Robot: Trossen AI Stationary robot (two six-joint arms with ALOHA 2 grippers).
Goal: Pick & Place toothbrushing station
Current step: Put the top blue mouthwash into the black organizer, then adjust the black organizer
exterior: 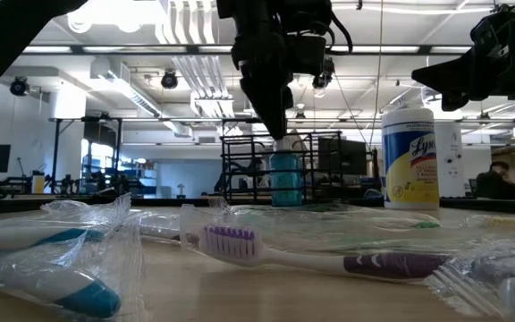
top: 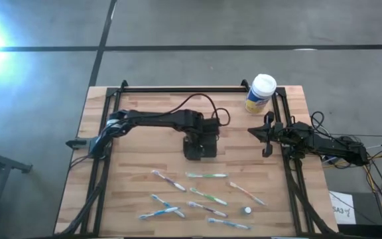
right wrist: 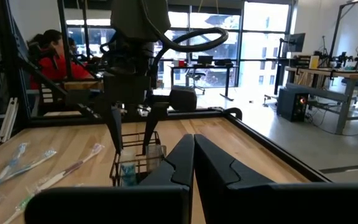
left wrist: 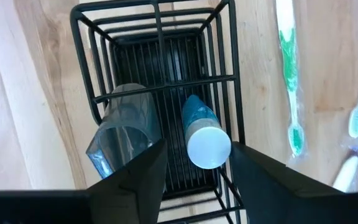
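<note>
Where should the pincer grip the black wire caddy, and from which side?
From straight above, on a top wire. The caddy stands upright with its open top facing up; a cross wire runs between the clear cup and the blue tube. The left pincer hangs open over it, likely best closing on the rim or bar, clear of both.

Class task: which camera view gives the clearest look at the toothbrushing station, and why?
The left wrist view: it looks straight down into the black wire toothbrushing station, showing a clear cup and a blue tube inside. The high view hides it under the left tool; the low and right wrist views show it from the side, small.
</note>
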